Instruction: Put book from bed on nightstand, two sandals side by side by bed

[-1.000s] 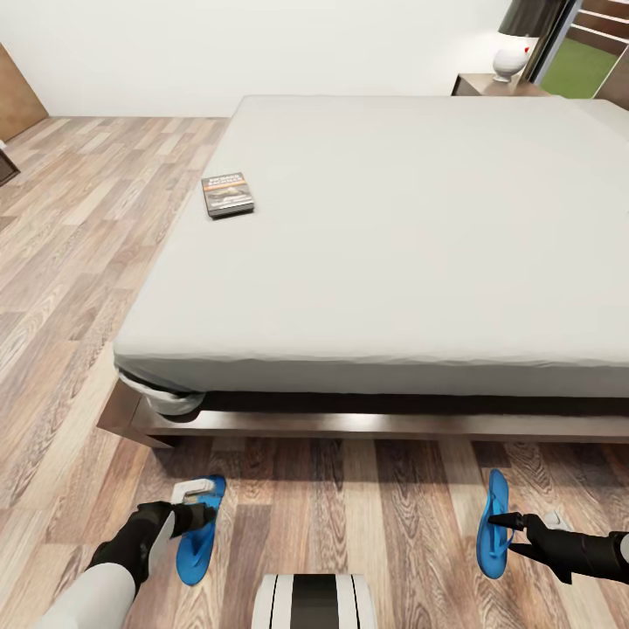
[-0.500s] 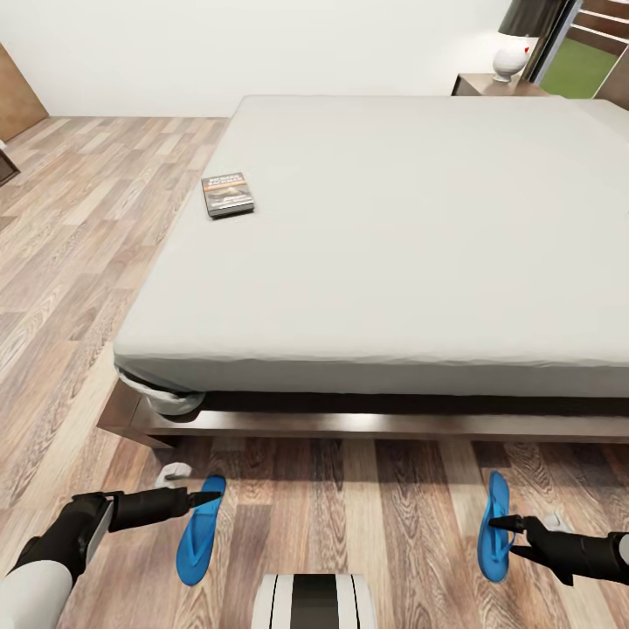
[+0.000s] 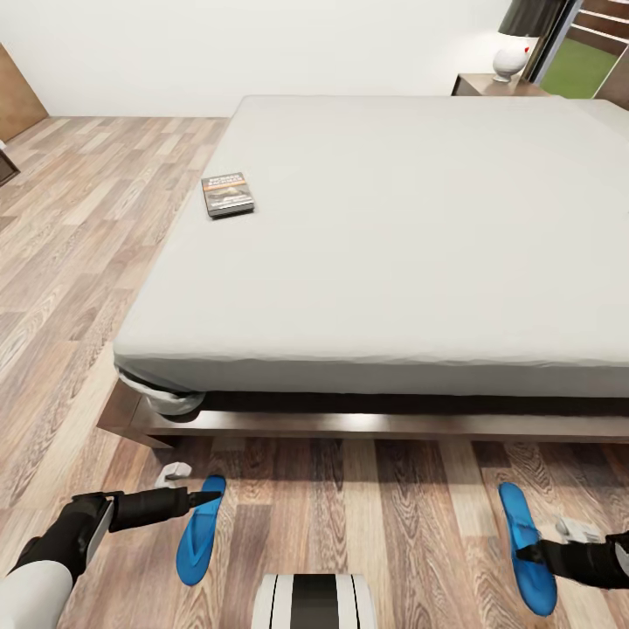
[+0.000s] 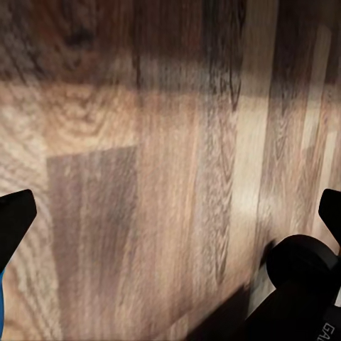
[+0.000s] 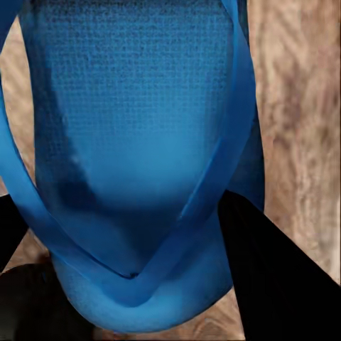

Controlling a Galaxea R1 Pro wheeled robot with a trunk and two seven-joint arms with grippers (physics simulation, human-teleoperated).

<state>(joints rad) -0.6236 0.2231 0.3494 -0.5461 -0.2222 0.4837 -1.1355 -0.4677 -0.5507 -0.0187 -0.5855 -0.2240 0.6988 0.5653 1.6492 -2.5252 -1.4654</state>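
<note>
The book [image 3: 227,193] lies on the off-white bed [image 3: 411,227], near its left edge. One blue sandal [image 3: 199,531] lies flat on the floor in front of the bed. My left gripper [image 3: 196,487] hovers open at its far end, with bare floor between the fingers [image 4: 14,220] in the left wrist view. The other blue sandal [image 3: 527,548] is at the lower right, straps facing up, and my right gripper [image 3: 535,552] is shut on it. Up close, that sandal's straps [image 5: 135,163] run between the black fingers [image 5: 259,273].
A dark nightstand [image 3: 486,85] with a white lamp [image 3: 512,54] stands beyond the bed's far right corner. The bed's dark wooden frame [image 3: 349,425] runs across in front of me. Wood floor stretches to the left. My own base [image 3: 314,601] is at the bottom middle.
The right gripper has carried its sandal to the right and nearer to me, turning it from on-edge to flatter. A second ago the left gripper was on the left sandal; it has let go.
</note>
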